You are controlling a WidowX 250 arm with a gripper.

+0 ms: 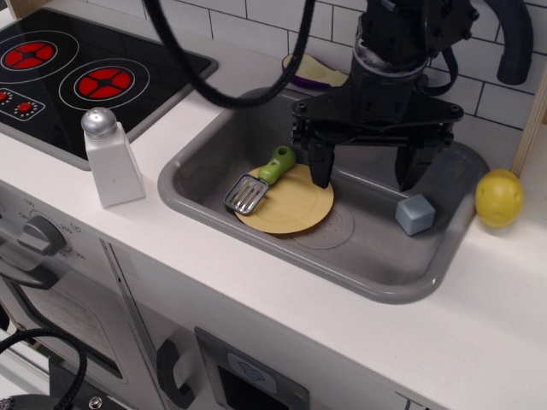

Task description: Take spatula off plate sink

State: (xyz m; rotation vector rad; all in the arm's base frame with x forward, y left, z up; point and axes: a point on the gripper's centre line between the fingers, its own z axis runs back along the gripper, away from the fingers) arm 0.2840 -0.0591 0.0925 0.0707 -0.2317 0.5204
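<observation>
The spatula (261, 178) lies on the left edge of the mustard-yellow plate (295, 205), its green handle pointing up-right and its slotted grey blade hanging over the plate's left rim. The plate rests on the floor of the grey sink (197, 175). My gripper (367, 175) hangs open over the sink, its left finger (320, 166) just above the plate's right part, to the right of the spatula handle, and its right finger (416, 169) further right. It holds nothing.
A grey-blue cube (415, 213) sits in the sink's right part. A yellow lemon (499, 198) lies on the counter to the right. A white salt shaker (108, 158) stands left of the sink. A stove top (68, 73) is at the back left. A black faucet (515, 43) rises at the back right.
</observation>
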